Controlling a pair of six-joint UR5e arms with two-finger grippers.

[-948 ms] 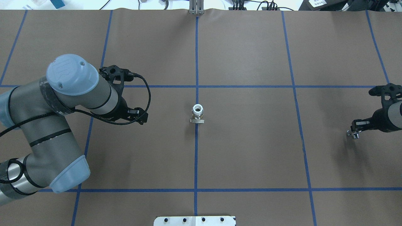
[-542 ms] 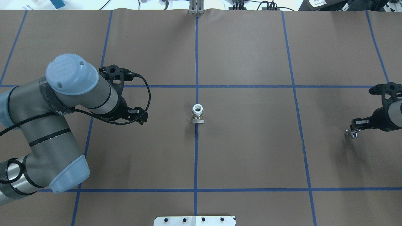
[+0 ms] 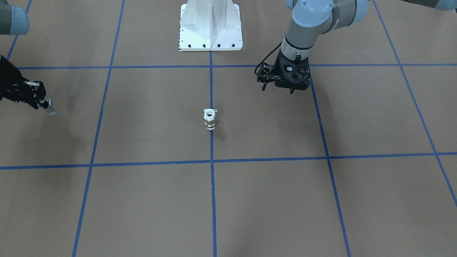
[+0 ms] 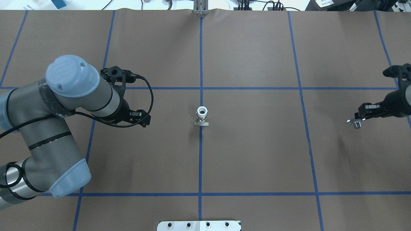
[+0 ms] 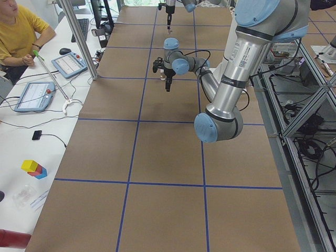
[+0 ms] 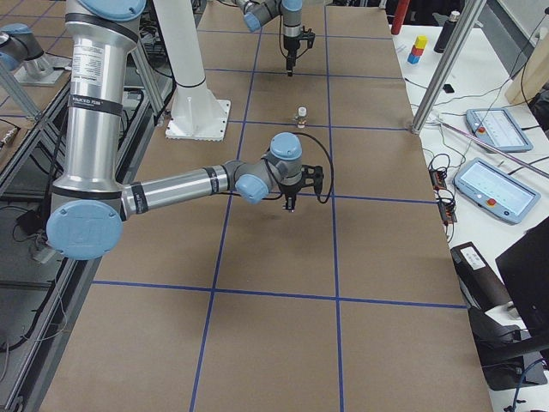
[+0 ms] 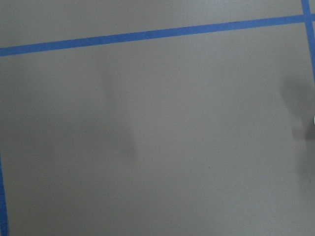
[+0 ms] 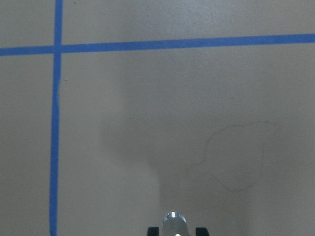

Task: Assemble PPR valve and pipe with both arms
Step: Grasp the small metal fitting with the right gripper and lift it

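Brown paper ruled with blue tape covers the table [image 3: 142, 200]. In the front-facing view the PPR valve [image 3: 210, 119] stands upright on the centre line in mid-frame, white open end up, probably set there so that both arms reach it equally. At the left edge the right gripper [image 3: 43, 104] is clenched on the pipe [image 3: 51, 110], which juts from its fingertips. Toward the upper right the left gripper [image 3: 277, 89] hangs with its jaws spread and nothing between them, well apart from the valve. The overhead view mirrors this: valve at centre, empty left gripper to its left, pipe near the right edge. Compared with the overhead picture half a second earlier, the right gripper and pipe have shifted up the frame and slightly toward centre, while the left arm and the valve have not visibly moved. Both side views show the grippers too small to add anything. The left wrist view shows only bare paper and tape. The right wrist view shows the pipe's shiny end at bottom centre, pinched between two dark fingertips, presumably so that one end stays free to meet the valve.
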